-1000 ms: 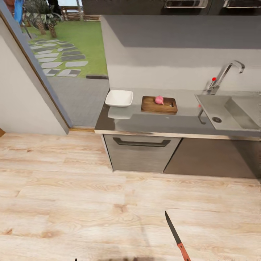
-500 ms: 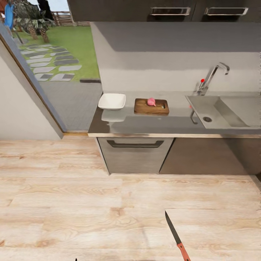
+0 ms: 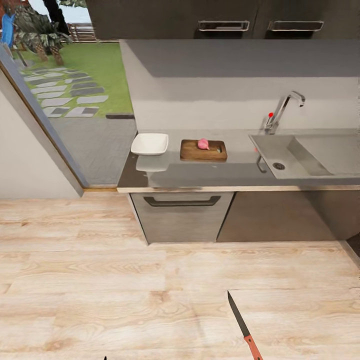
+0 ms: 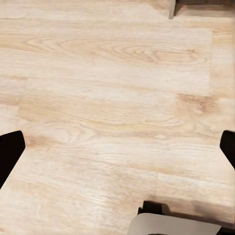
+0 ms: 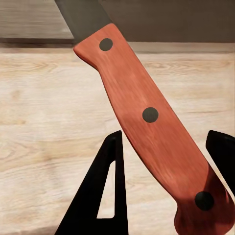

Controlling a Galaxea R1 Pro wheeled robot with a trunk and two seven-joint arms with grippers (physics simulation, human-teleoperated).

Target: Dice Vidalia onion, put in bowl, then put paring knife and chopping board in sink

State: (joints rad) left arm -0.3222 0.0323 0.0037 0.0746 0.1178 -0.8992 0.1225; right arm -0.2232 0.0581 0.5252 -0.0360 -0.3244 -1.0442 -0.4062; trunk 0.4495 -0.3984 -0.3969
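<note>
Red-handled knife (image 5: 152, 127) seen clamped between right gripper (image 5: 166, 186) fingers in wrist view, left gripper (image 4: 117, 147) spread open over floor (image 4: 107, 98), pink onion (image 3: 203, 144) resting on board (image 3: 192, 152) beside bowl (image 3: 149, 143), sink (image 3: 305, 156) well apart.

this is a home kitchen, because there is a long grey countertop (image 3: 210, 175) with a steel sink (image 3: 305, 157) and chrome tap (image 3: 282, 110), dark wall cabinets (image 3: 220, 17) above, a light wood floor (image 3: 125, 280), and a glass door (image 3: 60, 90) to a garden.
</note>
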